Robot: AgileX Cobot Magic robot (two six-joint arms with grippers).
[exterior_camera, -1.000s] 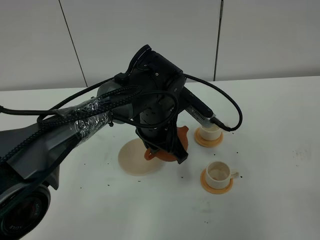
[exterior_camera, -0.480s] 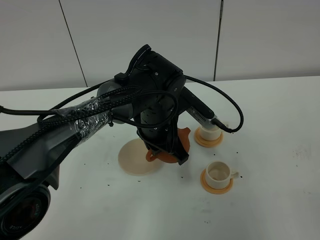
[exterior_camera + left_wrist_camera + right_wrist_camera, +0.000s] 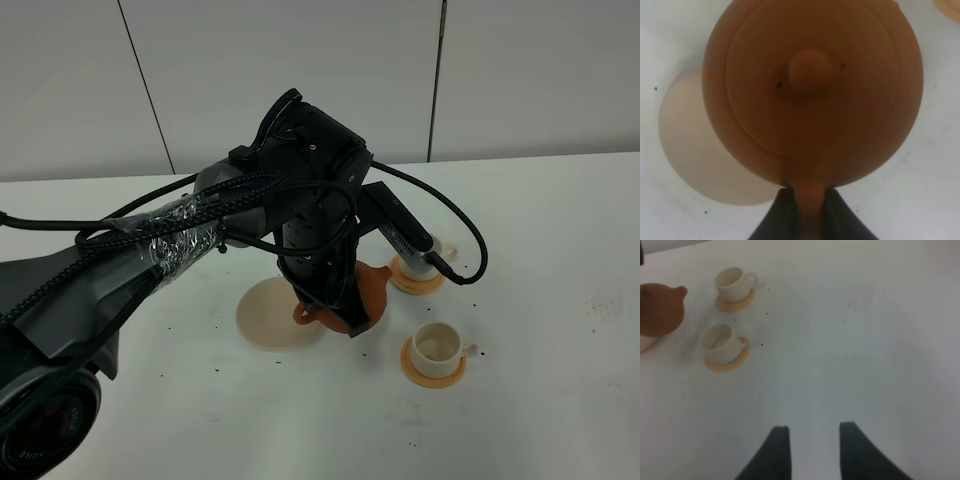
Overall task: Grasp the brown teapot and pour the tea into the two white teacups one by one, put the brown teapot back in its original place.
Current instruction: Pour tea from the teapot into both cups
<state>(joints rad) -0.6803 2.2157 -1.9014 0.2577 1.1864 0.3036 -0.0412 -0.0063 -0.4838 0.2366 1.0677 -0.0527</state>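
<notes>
**White table [image 3: 560,230]: brown teapot [image 3: 357,293] held off its trivet [image 3: 265,318]**

Over the last second the left gripper [image 3: 807,222] has held the brown teapot almost in place near the round beige trivet, its wrist turning a little. Its fingers [image 3: 772,222] are clamped on the pot's loop handle. The pot looks lifted and roughly level, between the trivet and the cups, with its spout toward the far teacup [image 3: 428,263].

This reads as the approach to the first pour. No tilt has begun, and the near teacup [image 3: 437,345] shows a pale inside.

The right gripper [image 3: 812,455] hovers over bare table, fingers apart and holding nothing.

Count: one teapot, one trivet, two teacups and two tan coasters [image 3: 433,374], one under each cup.
</notes>
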